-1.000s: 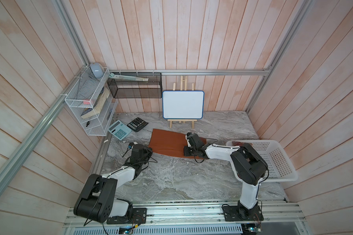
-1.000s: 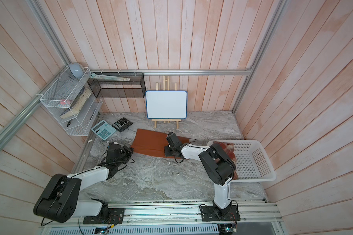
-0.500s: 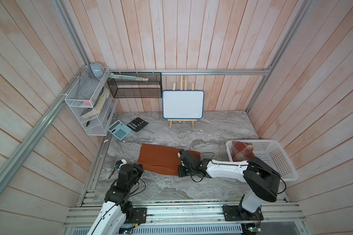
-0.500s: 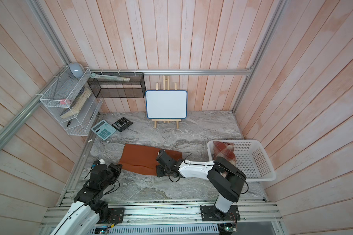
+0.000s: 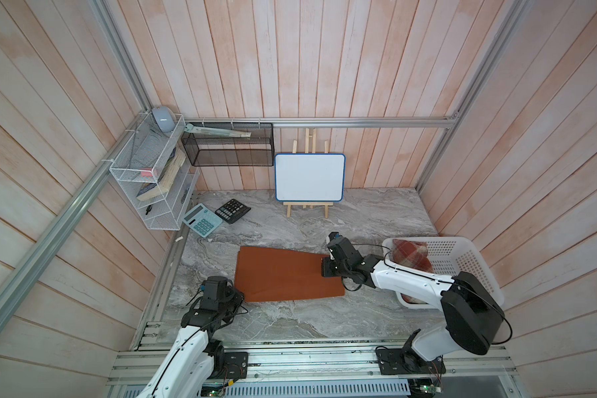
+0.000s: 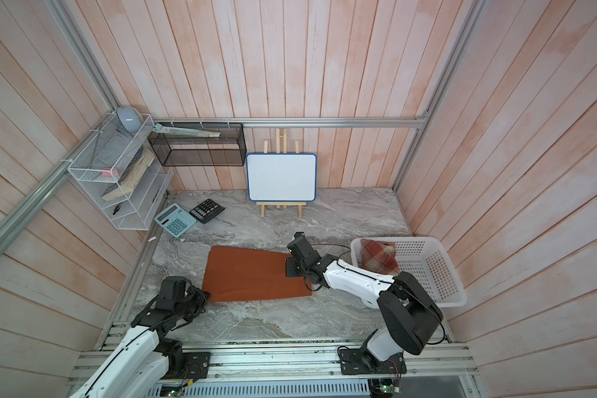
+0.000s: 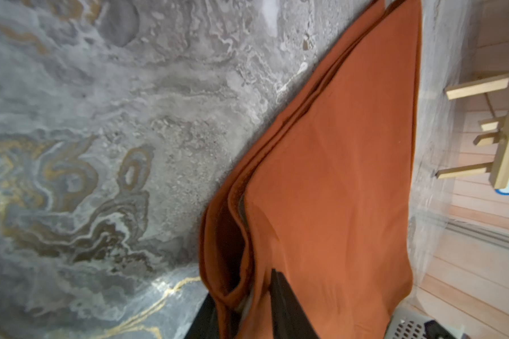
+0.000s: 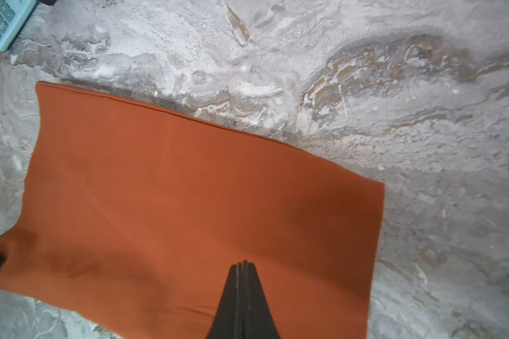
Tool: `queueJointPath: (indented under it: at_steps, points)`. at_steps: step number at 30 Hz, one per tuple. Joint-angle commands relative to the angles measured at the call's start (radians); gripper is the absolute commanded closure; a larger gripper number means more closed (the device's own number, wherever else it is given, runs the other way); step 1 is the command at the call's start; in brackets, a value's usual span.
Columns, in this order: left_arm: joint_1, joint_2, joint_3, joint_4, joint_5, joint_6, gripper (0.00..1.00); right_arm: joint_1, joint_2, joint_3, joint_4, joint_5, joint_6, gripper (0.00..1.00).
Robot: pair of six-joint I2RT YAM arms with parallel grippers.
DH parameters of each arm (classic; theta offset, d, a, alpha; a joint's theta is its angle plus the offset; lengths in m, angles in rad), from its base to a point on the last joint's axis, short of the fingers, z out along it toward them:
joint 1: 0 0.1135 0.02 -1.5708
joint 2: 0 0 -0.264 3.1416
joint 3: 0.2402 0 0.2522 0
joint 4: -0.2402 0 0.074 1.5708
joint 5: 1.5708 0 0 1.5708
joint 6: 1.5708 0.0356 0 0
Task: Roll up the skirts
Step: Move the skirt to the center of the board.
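Observation:
The rust-orange skirt point(image 5: 283, 275) point(image 6: 252, 275) lies flat on the marble table. Its wide hem is to the left and its narrow end to the right. My left gripper point(image 5: 240, 296) point(image 7: 241, 283) sits at the near left corner. Its jaws are apart, with the loose folded corner of the skirt point(image 7: 335, 176) between them. My right gripper point(image 5: 324, 267) point(image 8: 243, 262) is shut, tips held above the skirt point(image 8: 188, 190) near its narrow end. The plaid skirt point(image 5: 411, 255) point(image 6: 376, 256) lies bundled in the white basket point(image 5: 462, 265).
A teal calculator point(image 5: 202, 220) and a black calculator point(image 5: 232, 211) lie at the back left. A whiteboard on a wooden easel point(image 5: 309, 177) stands at the back wall. White wire shelves point(image 5: 152, 179) and a black mesh shelf point(image 5: 228, 144) hang above the back left corner.
The orange skirt has slid toward the table's front and the shut right gripper is now raised above it. The left gripper has come to the skirt's near left corner and its jaws have parted.

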Motion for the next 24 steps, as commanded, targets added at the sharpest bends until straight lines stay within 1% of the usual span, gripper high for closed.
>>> queueJointPath:
  at_steps: [1,2,3,5,7,9,12,13,14,15,18,19,21,23,24]
  points:
    - [0.022,-0.001,0.025,-0.017,0.036,0.009,0.46,-0.056,0.036,0.047,-0.013,-0.034,-0.059,1.0]
    - [0.026,-0.004,0.033,-0.026,0.034,0.011,0.41,-0.069,0.046,0.052,-0.012,-0.038,-0.07,1.0]
    - [0.027,-0.009,0.048,-0.039,0.026,0.013,0.33,-0.078,0.052,0.057,-0.017,-0.036,-0.08,1.0]
    - [0.027,-0.021,0.1,-0.071,0.008,0.035,0.29,-0.096,0.061,0.057,-0.023,-0.023,-0.104,0.99]
    - [0.028,-0.023,0.163,-0.098,-0.022,0.056,0.1,-0.114,0.062,0.054,-0.026,-0.034,-0.118,0.95]
    - [0.033,-0.011,0.22,-0.113,-0.028,0.083,0.08,-0.121,0.049,0.049,-0.028,-0.022,-0.127,0.89]
    - [0.039,0.031,0.286,-0.101,-0.009,0.102,0.07,-0.128,0.011,0.03,-0.031,0.012,-0.139,0.75]
    - [0.039,0.049,0.306,-0.09,-0.002,0.104,0.07,-0.133,0.003,0.025,-0.036,0.017,-0.142,0.69]
    - [0.04,0.067,0.323,-0.082,0.0,0.109,0.07,-0.138,-0.006,0.016,-0.035,0.019,-0.143,0.64]
    - [0.041,0.082,0.333,-0.082,-0.002,0.111,0.07,-0.142,-0.011,0.008,-0.03,0.017,-0.144,0.61]
    - [0.042,0.106,0.325,-0.099,0.004,0.101,0.07,-0.144,-0.012,-0.005,-0.035,0.004,-0.148,0.6]
    - [0.044,0.088,0.312,-0.107,-0.009,0.096,0.07,-0.144,-0.014,-0.009,-0.036,-0.003,-0.15,0.62]
    - [0.045,0.039,0.291,-0.069,-0.023,0.092,0.07,-0.144,-0.016,-0.016,-0.043,-0.007,-0.151,0.67]
    - [0.044,0.026,0.283,0.037,0.011,0.082,0.07,-0.145,-0.015,-0.028,-0.041,-0.019,-0.156,0.92]
    - [0.041,0.052,0.287,0.083,0.044,0.069,0.07,-0.145,-0.015,-0.032,-0.041,-0.026,-0.157,1.0]
